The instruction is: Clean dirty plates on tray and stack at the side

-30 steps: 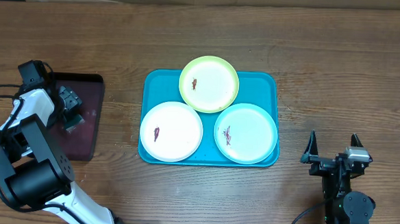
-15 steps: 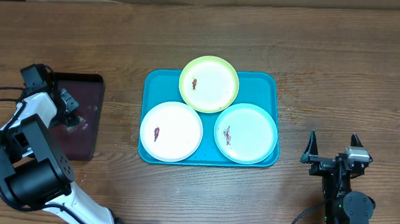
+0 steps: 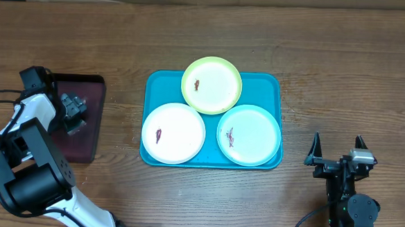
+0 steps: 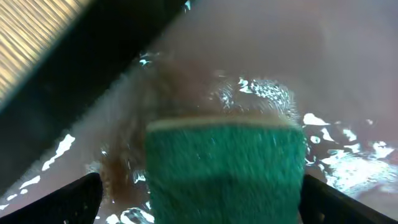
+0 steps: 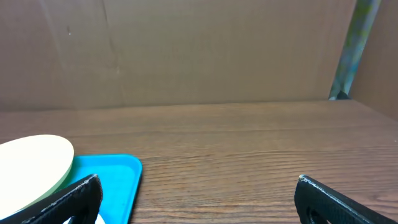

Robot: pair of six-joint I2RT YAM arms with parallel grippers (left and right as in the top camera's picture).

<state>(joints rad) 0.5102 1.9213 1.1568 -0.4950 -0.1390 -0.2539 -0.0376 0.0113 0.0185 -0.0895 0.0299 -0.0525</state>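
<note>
The turquoise tray (image 3: 152, 83) lies mid-table and holds three plates. The lime-green plate (image 3: 211, 85) is at the back, the white one (image 3: 174, 133) front left, the pale aqua one (image 3: 249, 135) front right. Each has a small dark red smear. My left gripper (image 3: 74, 112) is low over the maroon tray (image 3: 83, 138). In the left wrist view its jaws (image 4: 199, 202) are spread wide around a green sponge (image 4: 225, 168), with a gap on the left side. My right gripper (image 3: 338, 150) is open and empty, right of the turquoise tray. The right wrist view shows the tray corner (image 5: 109, 177) and the lime-green plate (image 5: 31, 162).
The maroon tray's wet, glossy floor (image 4: 348, 74) shows white foam patches and a brownish smear around the sponge. A cardboard wall (image 5: 186, 50) stands behind the table. Bare wood table (image 3: 343, 72) lies right of the turquoise tray.
My left gripper has shifted slightly over the maroon tray, first a little left, then back right. The plates, the turquoise tray and the right arm have not moved.
</note>
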